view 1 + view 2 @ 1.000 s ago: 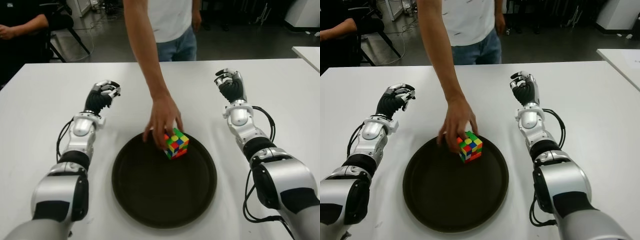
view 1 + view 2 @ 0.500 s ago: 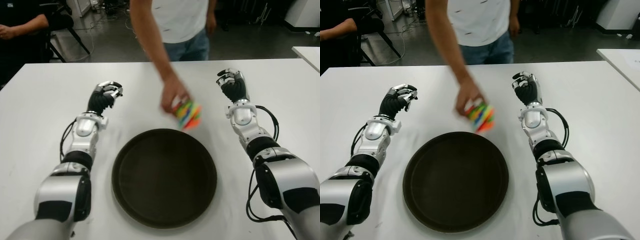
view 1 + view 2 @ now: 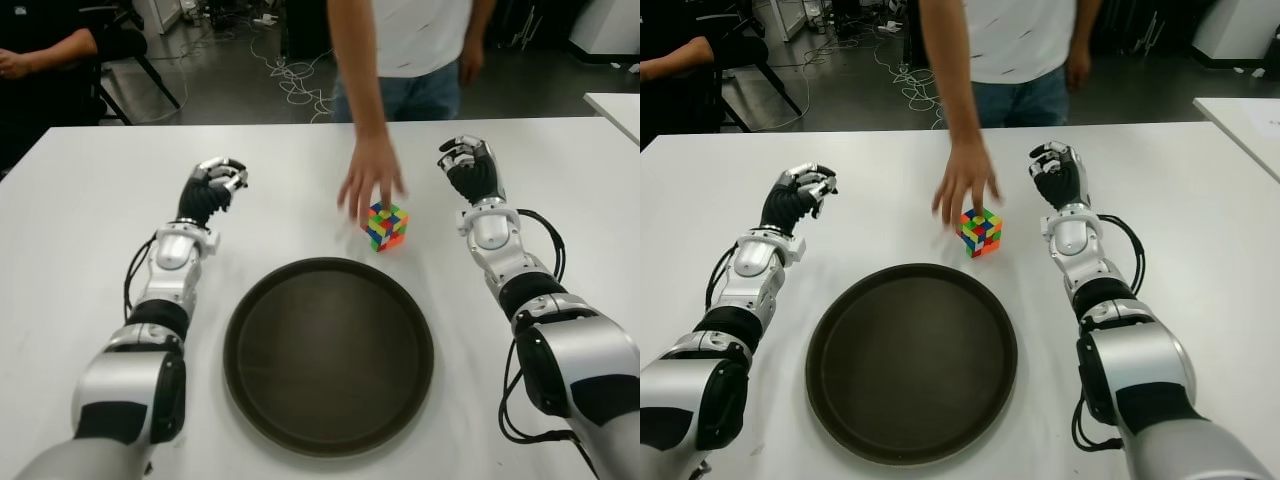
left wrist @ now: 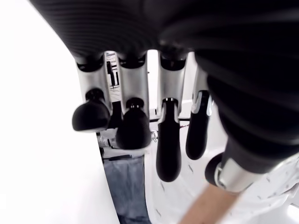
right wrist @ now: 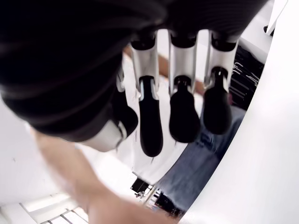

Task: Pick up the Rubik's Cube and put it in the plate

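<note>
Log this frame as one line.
cube: on table, beyond plate | person's hand: over cube | left hand: open, idle | right hand: open, idle

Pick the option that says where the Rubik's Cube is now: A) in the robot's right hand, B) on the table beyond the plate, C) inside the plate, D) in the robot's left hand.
B: the Rubik's Cube sits on the table beyond the plate, under a person's hand.

You are in a lab or workshop. A big white table [image 3: 80, 260] stands on a dark floor [image 3: 230, 90]. Loose cables [image 3: 290, 75] lie past the left hand [image 3: 210, 190], and black chairs [image 3: 130, 50] stand nearby.
</note>
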`<state>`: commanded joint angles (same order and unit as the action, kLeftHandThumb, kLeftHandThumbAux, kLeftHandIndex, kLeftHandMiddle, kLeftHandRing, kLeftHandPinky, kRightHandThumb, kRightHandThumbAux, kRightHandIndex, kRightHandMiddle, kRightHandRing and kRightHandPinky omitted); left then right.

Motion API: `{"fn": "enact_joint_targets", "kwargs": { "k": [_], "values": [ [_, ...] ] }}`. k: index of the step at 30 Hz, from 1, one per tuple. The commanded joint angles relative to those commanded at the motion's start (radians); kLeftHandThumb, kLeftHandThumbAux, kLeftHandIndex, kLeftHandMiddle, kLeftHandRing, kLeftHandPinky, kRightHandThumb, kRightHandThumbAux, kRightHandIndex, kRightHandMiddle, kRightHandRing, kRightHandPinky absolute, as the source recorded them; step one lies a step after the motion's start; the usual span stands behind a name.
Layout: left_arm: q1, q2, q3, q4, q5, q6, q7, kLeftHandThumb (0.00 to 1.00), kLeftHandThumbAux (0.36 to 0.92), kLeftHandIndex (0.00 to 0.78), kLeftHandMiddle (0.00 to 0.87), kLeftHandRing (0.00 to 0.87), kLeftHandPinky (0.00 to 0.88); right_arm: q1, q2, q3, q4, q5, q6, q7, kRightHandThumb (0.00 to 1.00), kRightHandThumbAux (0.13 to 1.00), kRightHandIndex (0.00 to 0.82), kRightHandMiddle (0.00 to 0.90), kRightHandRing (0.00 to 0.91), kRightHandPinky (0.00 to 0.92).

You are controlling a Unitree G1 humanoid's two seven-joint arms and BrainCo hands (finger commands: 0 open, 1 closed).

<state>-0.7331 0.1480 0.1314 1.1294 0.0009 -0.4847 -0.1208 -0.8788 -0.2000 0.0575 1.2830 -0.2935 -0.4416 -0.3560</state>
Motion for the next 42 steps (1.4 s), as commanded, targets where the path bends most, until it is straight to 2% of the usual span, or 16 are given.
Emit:
{"fn": "enact_joint_targets", "kwargs": {
  "k": [15, 42],
  "values": [
    [0.037, 0.003, -0.016, -0.074, 0.0, 0.011, -0.026, 0.839, 0.665, 0.419, 0.583, 0.775, 0.793, 0.008, 0.001, 0.008, -0.014, -0.006, 0.008, -0.035, 0.7, 0.722, 0.433, 0.764, 0.757, 0.75],
    [0.035, 0.008, -0.011, -0.061, -0.006, 0.007, -0.031, 0.839, 0.665, 0.418, 0.585, 0.771, 0.792, 0.01, 0.007, 0.017, -0.013, -0.011, 0.008, -0.043, 0.702, 0.722, 0.432, 0.752, 0.752, 0.749]
  ]
}}
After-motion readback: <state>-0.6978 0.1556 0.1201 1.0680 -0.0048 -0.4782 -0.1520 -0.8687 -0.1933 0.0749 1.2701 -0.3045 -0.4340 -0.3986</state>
